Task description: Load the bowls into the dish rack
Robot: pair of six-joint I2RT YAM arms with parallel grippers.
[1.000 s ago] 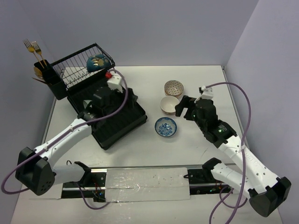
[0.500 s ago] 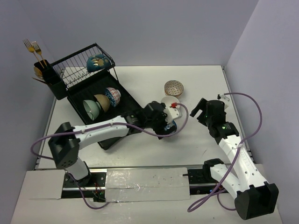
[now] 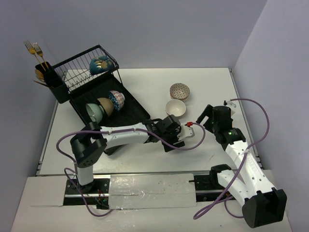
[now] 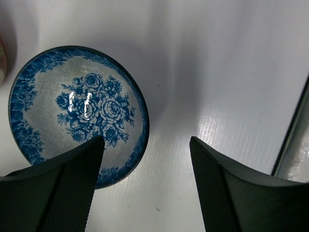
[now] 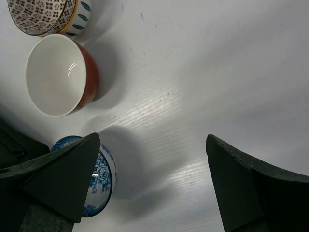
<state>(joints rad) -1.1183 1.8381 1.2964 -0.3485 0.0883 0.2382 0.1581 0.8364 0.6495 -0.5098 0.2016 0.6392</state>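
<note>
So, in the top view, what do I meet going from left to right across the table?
Fork cup → mint bowl → brown bowl → blue-patterned bowl → white bowl → right gripper.

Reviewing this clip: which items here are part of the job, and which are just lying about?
Job: dish rack; blue floral bowl, red bowl, patterned bowl on the table; teal bowl, mint bowl, brown bowl, blue-patterned bowl racked.
Lying about: gold forks, utensil cup, taped white sheet.
</note>
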